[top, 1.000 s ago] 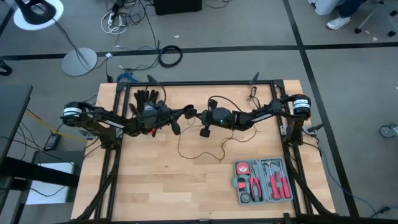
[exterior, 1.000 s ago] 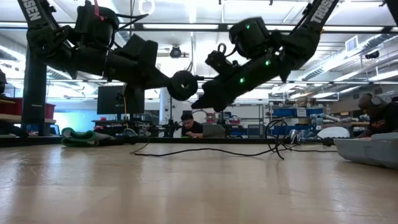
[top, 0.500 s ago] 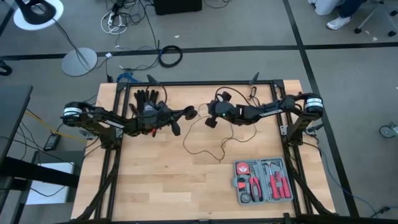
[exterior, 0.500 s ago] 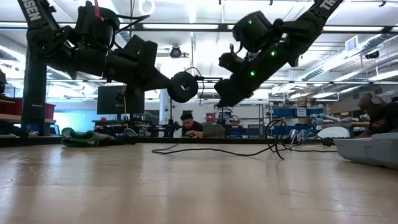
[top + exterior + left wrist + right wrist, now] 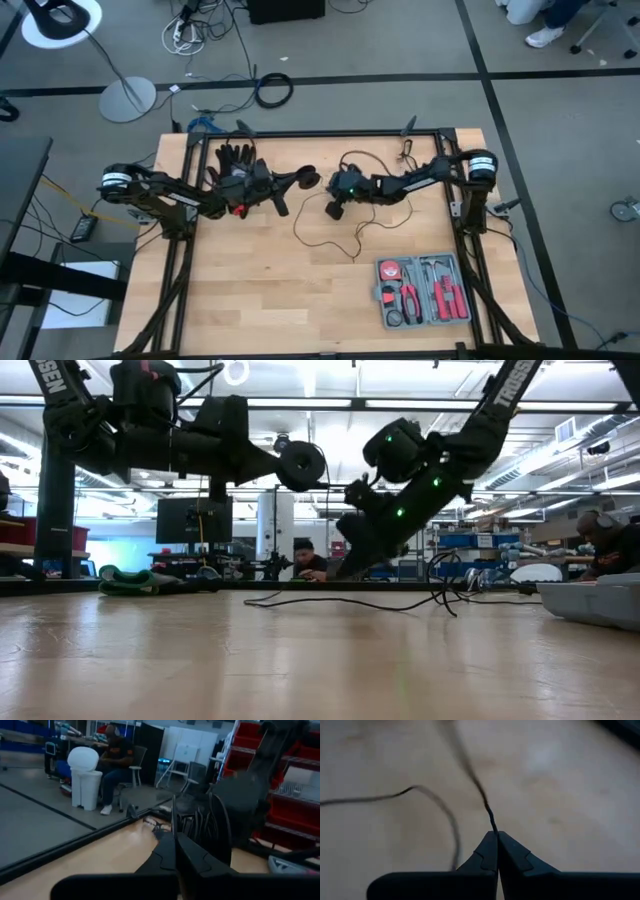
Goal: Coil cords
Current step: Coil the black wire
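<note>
The cord is a thin black wire lying in loose loops on the wooden table, and it ends in a round black disc. My left gripper points level and is shut on the disc above the table's middle. My right gripper slants down close to the tabletop just right of the disc. It is shut on a stretch of the wire. More slack wire lies on the table beneath and to the right. My left gripper holds the disc at the free ends of its fingers, coming level from the table's left. The disc is lifted clear, its flat face toward the near edge. My right gripper pinches one strand of wire between its fingertips, slanting down from the right. The strand runs on past the fingertips, above the tabletop.
A black glove lies at the far left of the table. A grey tool tray with red-handled pliers sits at the near right. The near left of the tabletop is bare wood.
My left gripper has tipped up to level, raising the disc. My right gripper first swung toward the far edge. It then rolled and sank toward the table with the wire. The slack loop's left end slid a little toward the right.
</note>
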